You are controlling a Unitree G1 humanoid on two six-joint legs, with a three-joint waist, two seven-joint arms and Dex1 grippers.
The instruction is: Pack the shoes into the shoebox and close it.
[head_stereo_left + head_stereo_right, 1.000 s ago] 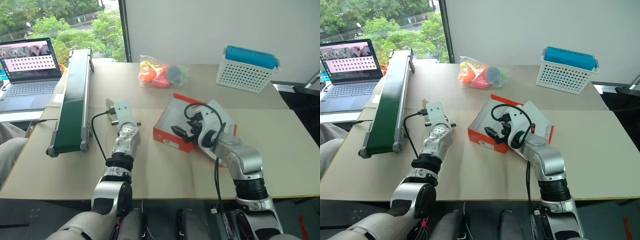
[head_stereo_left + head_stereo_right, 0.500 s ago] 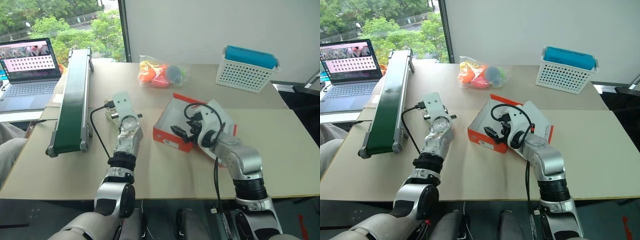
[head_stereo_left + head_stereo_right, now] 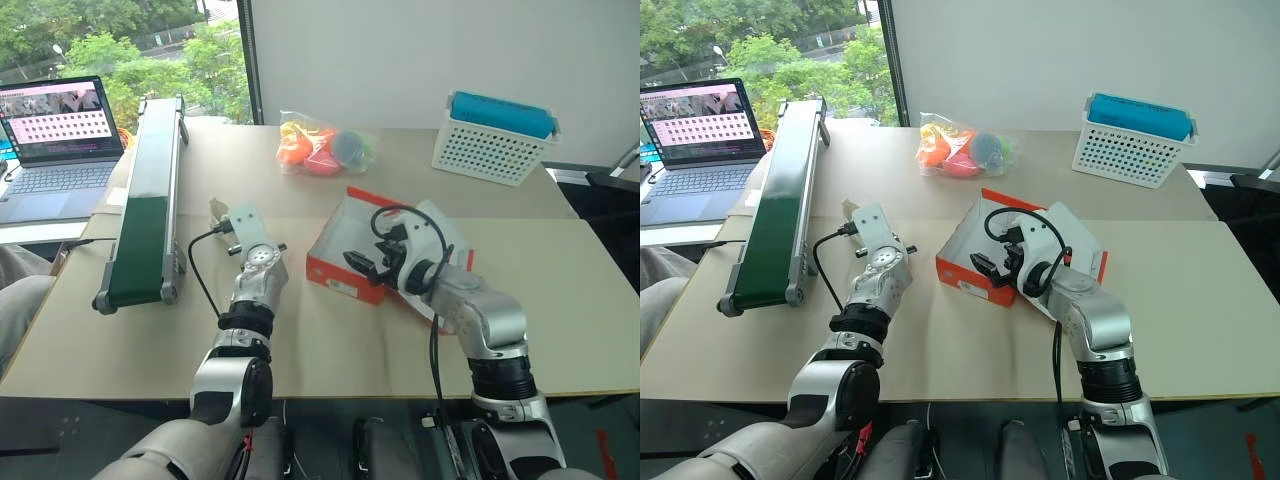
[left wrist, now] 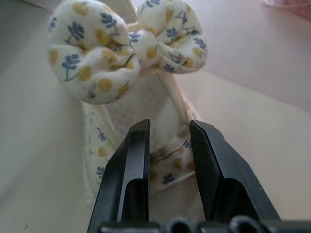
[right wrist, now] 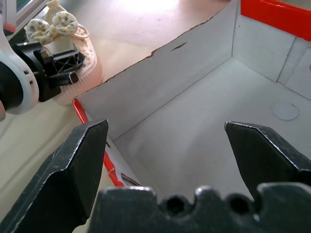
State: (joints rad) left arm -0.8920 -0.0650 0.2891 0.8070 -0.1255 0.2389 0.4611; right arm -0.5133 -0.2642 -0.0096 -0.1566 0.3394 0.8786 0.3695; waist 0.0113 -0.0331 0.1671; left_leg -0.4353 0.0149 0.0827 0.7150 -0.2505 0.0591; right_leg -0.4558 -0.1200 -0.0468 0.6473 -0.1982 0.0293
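My left hand [image 4: 167, 145] has swung a little toward the shoebox [image 3: 345, 255] over the last second and rolled slightly, its fingers [image 4: 131, 160] part open at the heel strap of a cream shoe [image 4: 141, 87] with a flowered bow, which rests just ahead of them on the worktop [image 3: 330, 350]. My right hand [image 5: 175, 145] has not moved: spread wide, empty, poised over the box's open white inside. I judge the first shoe is about to be gripped; the box is empty.
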